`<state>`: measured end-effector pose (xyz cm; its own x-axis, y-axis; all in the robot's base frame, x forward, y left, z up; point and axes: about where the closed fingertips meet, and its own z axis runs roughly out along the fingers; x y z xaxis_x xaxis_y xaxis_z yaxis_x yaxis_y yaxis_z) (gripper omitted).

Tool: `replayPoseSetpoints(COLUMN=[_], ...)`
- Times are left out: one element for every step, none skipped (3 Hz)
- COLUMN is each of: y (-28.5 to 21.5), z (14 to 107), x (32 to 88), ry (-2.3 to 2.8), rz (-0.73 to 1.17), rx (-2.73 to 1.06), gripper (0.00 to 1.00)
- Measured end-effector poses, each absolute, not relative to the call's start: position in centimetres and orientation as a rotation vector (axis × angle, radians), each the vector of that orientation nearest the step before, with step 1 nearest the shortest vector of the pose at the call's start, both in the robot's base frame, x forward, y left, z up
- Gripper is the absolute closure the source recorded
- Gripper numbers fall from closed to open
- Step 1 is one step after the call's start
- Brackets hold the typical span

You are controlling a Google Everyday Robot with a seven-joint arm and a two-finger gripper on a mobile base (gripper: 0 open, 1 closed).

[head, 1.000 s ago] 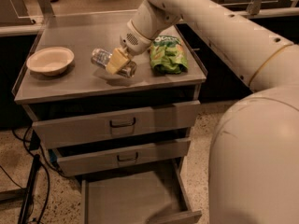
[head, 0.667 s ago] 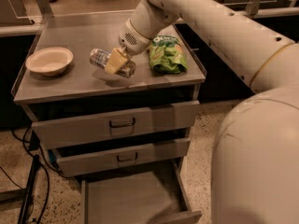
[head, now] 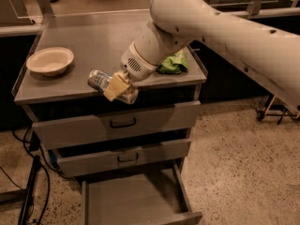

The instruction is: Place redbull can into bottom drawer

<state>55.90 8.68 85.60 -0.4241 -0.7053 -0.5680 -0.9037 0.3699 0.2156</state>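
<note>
The redbull can [head: 99,81] is a slim silver can held on its side in my gripper [head: 116,87], at the front edge of the cabinet top, partly past the edge. The gripper's yellowish fingers [head: 114,86] are closed around the can's middle. The bottom drawer [head: 131,200] is pulled open below, a wide shallow grey tray with a bare floor, directly under the can and well lower.
A cream bowl [head: 50,60] sits at the left of the cabinet top [head: 84,41]. A green snack bag [head: 172,63] lies at the right, partly behind my arm. Two handled drawers [head: 123,123] are shut above the open one. Cables run down the left side.
The gripper has carried the can from the middle of the cabinet top forward to its front edge. The arm now reaches nearer the front.
</note>
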Motion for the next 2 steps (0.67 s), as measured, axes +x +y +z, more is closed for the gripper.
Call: replayPoseSetpoints(y=[8.7, 8.9], z=[85.6, 84.2], x=[55.9, 53.9], ry=[2.254, 2.285], rz=[0.714, 0.755], rx=[-1.402, -1.393], gripper=[1.0, 1.0])
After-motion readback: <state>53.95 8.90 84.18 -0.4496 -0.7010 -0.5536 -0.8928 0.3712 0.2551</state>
